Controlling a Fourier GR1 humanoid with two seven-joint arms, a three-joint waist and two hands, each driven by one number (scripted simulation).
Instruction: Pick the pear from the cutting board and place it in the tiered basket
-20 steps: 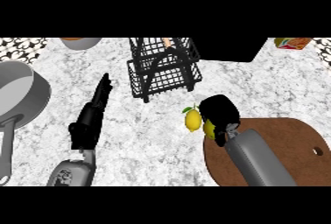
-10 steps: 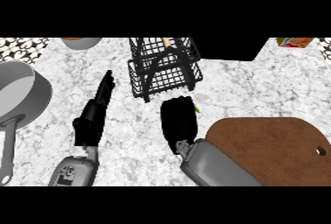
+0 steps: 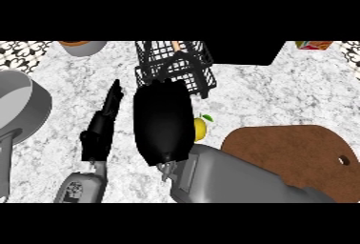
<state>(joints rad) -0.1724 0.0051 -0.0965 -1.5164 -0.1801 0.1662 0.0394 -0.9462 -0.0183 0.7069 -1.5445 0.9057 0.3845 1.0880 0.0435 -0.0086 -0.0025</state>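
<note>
Right now the right hand (image 3: 163, 126) fills the middle of the head view, its black back turned up toward the camera and its grey forearm (image 3: 239, 183) running in from the lower right. Its fingers are curled down and closed around the pear (image 3: 201, 128). A yellow sliver of a lemon, with a bit of green at its top, peeks out at the hand's right edge. The pear is off the cutting board (image 3: 295, 152), hidden by the hand; the lemon shows over the speckled white counter (image 3: 267, 95), between the hand and the board's left rim, and near that rim.

The brown board lies to the right of the hand, with a small hole near its right end. The black wire basket (image 3: 175, 66) stands just beyond the hand, and the top edge of the hand overlaps the basket's near side in this view. Whether they touch cannot be told. The lemon is short of the basket, lower in the picture than its front edge.

The left hand (image 3: 98, 133) rests to the left, holding nothing, its fingers straight and together and pointing away toward the far side of the counter. A grey pan (image 3: 21, 107) sits at the left edge, and an orange-brown bowl (image 3: 81, 46) shows at the top left.
</note>
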